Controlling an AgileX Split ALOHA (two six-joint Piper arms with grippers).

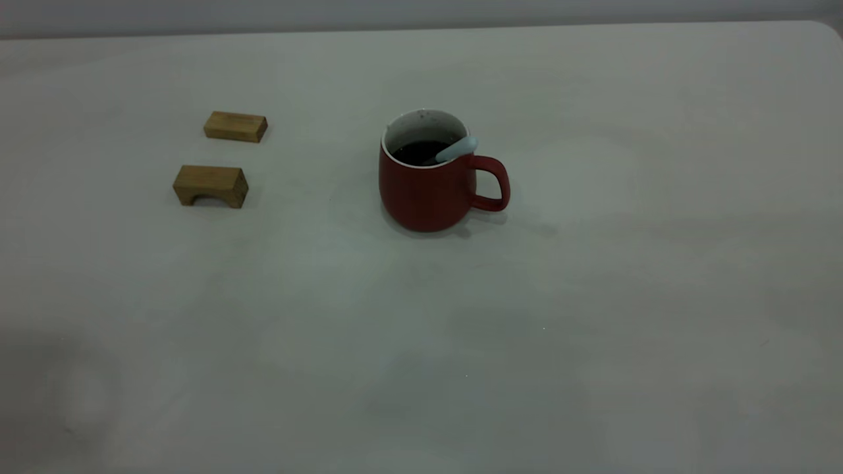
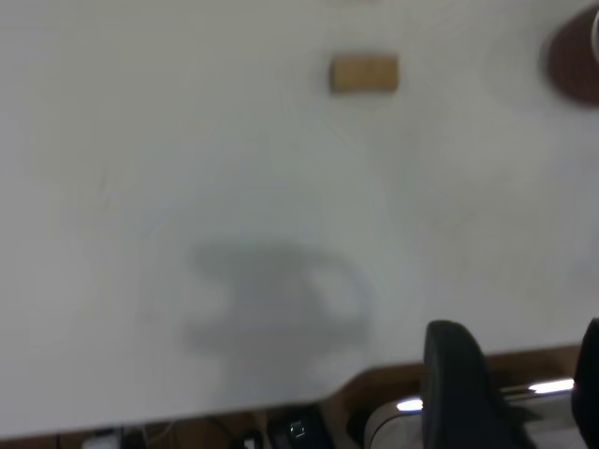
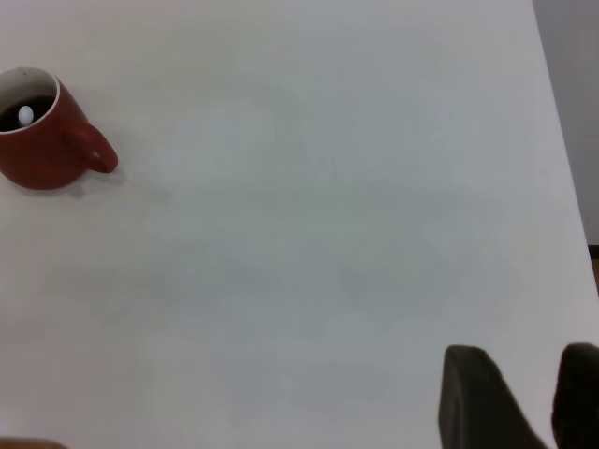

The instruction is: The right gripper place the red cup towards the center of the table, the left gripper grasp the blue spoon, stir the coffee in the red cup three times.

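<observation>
The red cup (image 1: 428, 191) stands upright near the middle of the table (image 1: 593, 296), its handle towards the right. Dark coffee (image 1: 419, 152) fills it. The blue spoon (image 1: 458, 149) leans inside the cup, its pale handle resting on the rim by the cup's handle. Neither arm shows in the exterior view. In the left wrist view the left gripper (image 2: 524, 374) hangs over the table's edge, open and empty, far from the red cup (image 2: 576, 61). The right gripper (image 3: 538, 393) is also far from the red cup (image 3: 42, 140), partly shut with nothing between its fingers; the blue spoon (image 3: 25, 115) shows as a pale tip inside the cup.
Two tan wooden blocks lie left of the cup: a flat block (image 1: 236, 126) behind and an arched block (image 1: 211, 185) in front. One block (image 2: 364, 75) appears in the left wrist view. The table's edge (image 3: 562, 187) runs beside the right gripper.
</observation>
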